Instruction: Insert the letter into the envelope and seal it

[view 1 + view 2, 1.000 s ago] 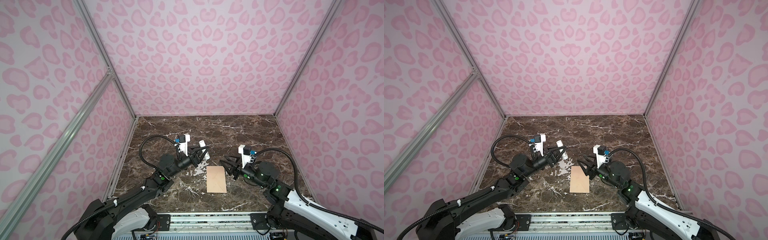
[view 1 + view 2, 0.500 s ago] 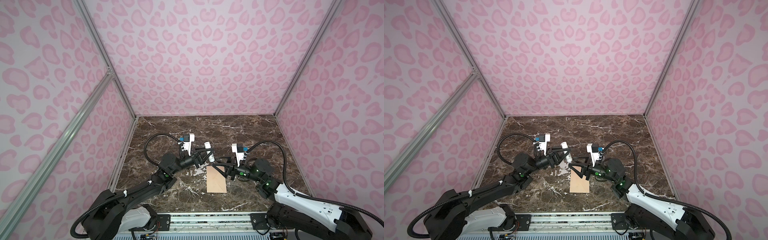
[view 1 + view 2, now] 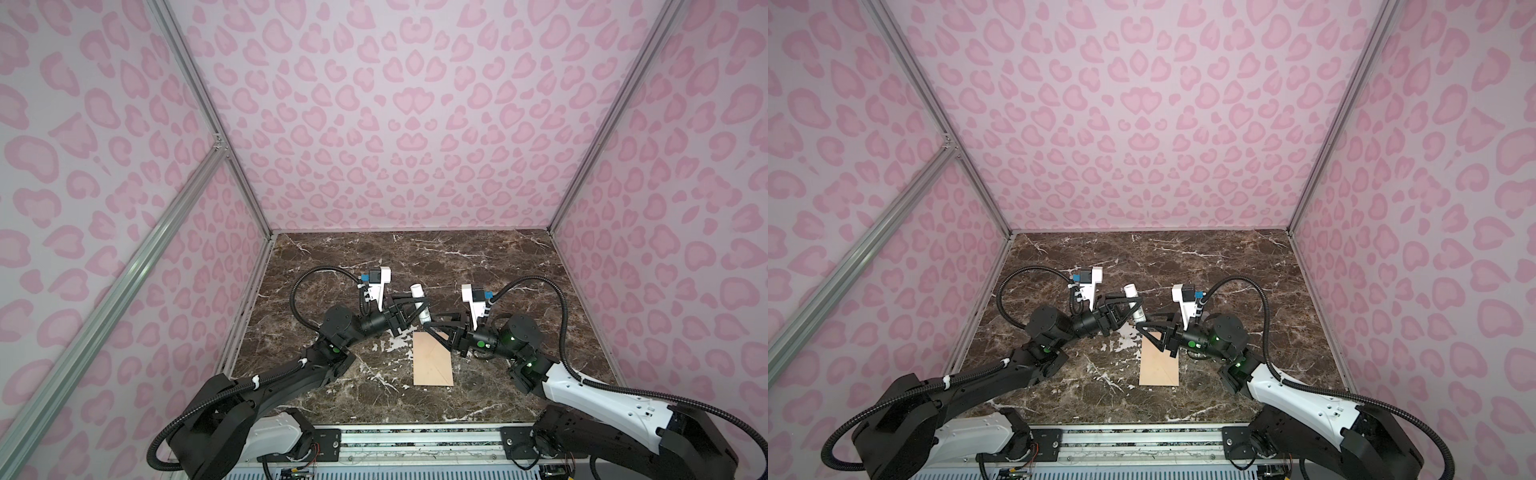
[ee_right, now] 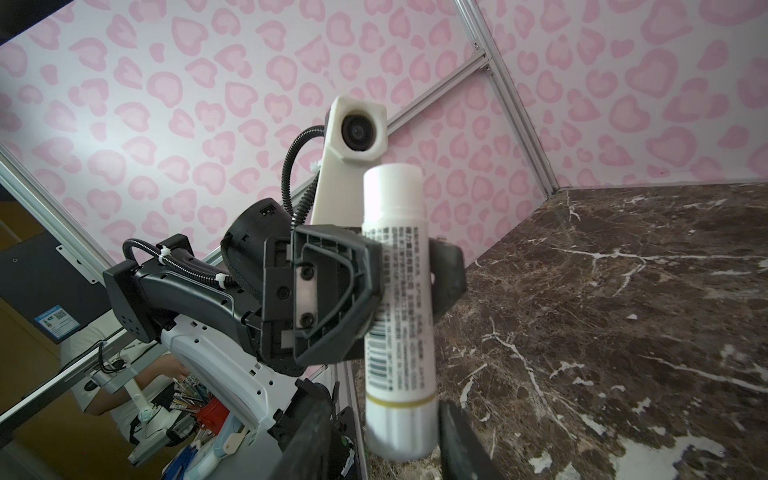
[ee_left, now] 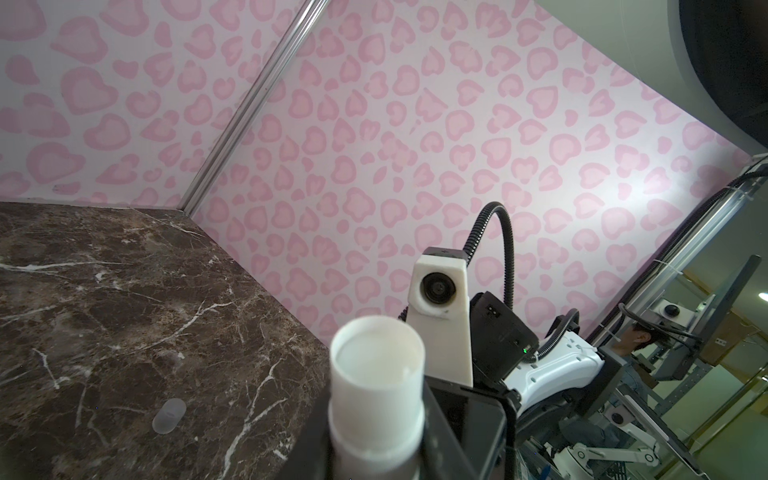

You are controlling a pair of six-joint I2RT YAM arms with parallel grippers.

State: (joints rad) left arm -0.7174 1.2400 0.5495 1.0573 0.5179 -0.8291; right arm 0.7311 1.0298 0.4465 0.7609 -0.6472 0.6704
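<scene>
Work is turning to the seal: the envelope [image 3: 432,361] is lying flat, seam side up, toward the front middle of the tabletop [image 3: 478,266]. The letter is showing in no view, so I am judging it to be already inside; whether the flap is lying loose or stuck I cannot tell. Just above the envelope's far edge the left fingers [image 4: 328,286] are clamping the middle of a white glue stick [image 4: 392,199], holding it tilted off the surface. The right fingers [image 4: 457,444], hovering beside the envelope's far right corner 1 second ago, are now reaching across and straddling the stick's lower end while narrowing. They are sitting close on both sides, but whether they are pressing yet I cannot tell. That is reading as a 2-handed uncapping, so gluing is not yet under way. Room is tightening: both sets of fingers are working nose to nose over the envelope's far end, a looping cable [image 3: 294,297] trailing behind each. The tabletop's far half is lying bare up to the 3 patterned walls [image 3: 415,124], well apart from the envelope. Its near edge is sitting closer to the front rail [image 3: 415,432], and white smears [image 3: 395,344] are lying just beside its left edge.
</scene>
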